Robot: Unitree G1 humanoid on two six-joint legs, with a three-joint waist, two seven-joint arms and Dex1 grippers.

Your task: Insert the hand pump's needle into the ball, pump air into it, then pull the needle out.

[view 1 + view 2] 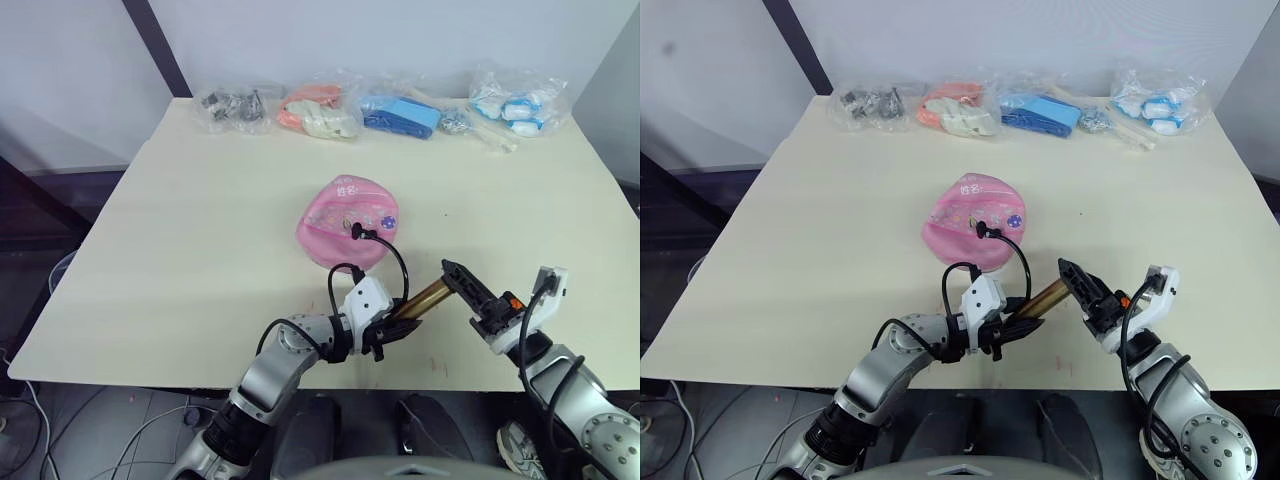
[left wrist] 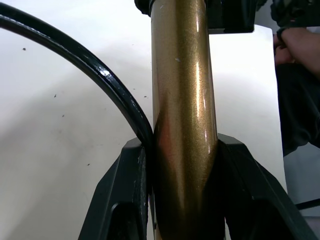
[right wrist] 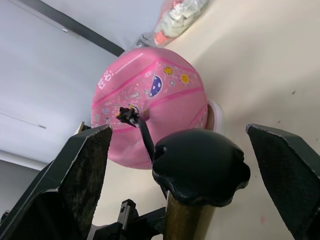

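The pink ball (image 1: 340, 215) lies partly deflated at the table's middle. A thin black hose (image 1: 400, 265) arcs from the hand pump (image 1: 425, 297) to the needle's black fitting (image 3: 127, 116), which sits against the ball's top; the pin itself is hidden. My left gripper (image 1: 390, 328) is shut on the bronze tube (image 2: 182, 100) near the front edge of the table. The pump's black handle (image 3: 200, 172) points toward my right gripper (image 3: 180, 165), which is open. Its fingers (image 3: 75, 175) stand wide on either side of the handle without touching it.
Several clear bags of small parts line the far edge of the cream table (image 1: 200, 250): grey pieces (image 1: 232, 107), pink and white (image 1: 320, 110), blue (image 1: 400, 113), white and blue (image 1: 515, 103). A person's hand (image 2: 295, 45) shows beyond the table.
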